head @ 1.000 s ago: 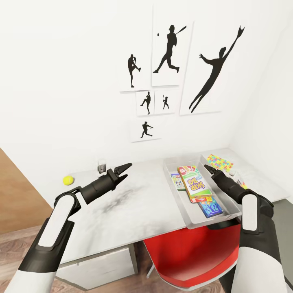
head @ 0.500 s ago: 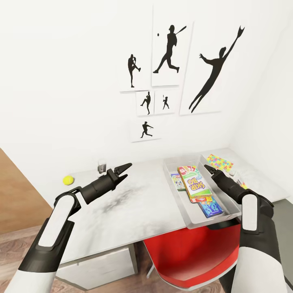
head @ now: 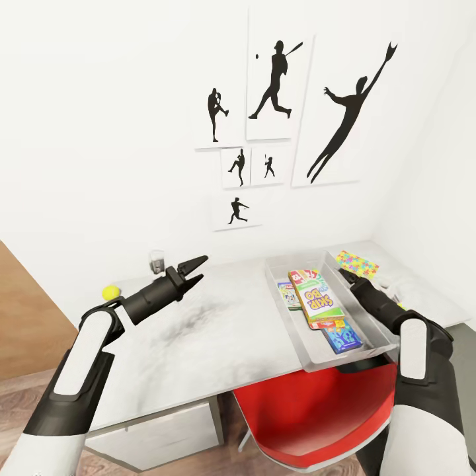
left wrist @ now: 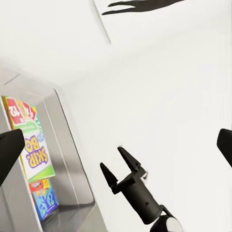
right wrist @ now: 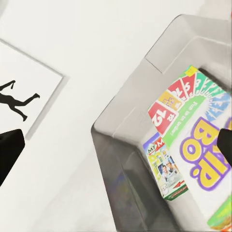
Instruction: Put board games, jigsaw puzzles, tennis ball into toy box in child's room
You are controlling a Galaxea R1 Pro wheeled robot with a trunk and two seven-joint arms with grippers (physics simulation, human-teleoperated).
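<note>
The light grey toy box (head: 281,305) stands on the right part of the table (head: 211,337). In it lie the Skip-Bo board game (head: 317,295), the Monopoly one (head: 288,295) and the small blue one (head: 343,338). A jigsaw puzzle (head: 357,263) lies flat on the table behind the box. The tennis ball (head: 110,292) rests near the table's left end. My left gripper (head: 190,270) hovers open over the middle of the table, right of the ball. My right gripper (head: 344,272) is open above the box's far right rim; the left wrist view shows its spread fingers (left wrist: 112,157) beside the box (left wrist: 72,159).
The small grey piece by my left gripper is part of its wrist. A red chair (head: 311,410) sits tucked under the table below the toy box. Black-silhouette posters (head: 277,86) hang on the white wall. A white drawer unit (head: 165,433) is under the table's left side.
My left arm has risen and drawn back to the left. My right arm has shifted slightly to the right. The toys have not moved.
</note>
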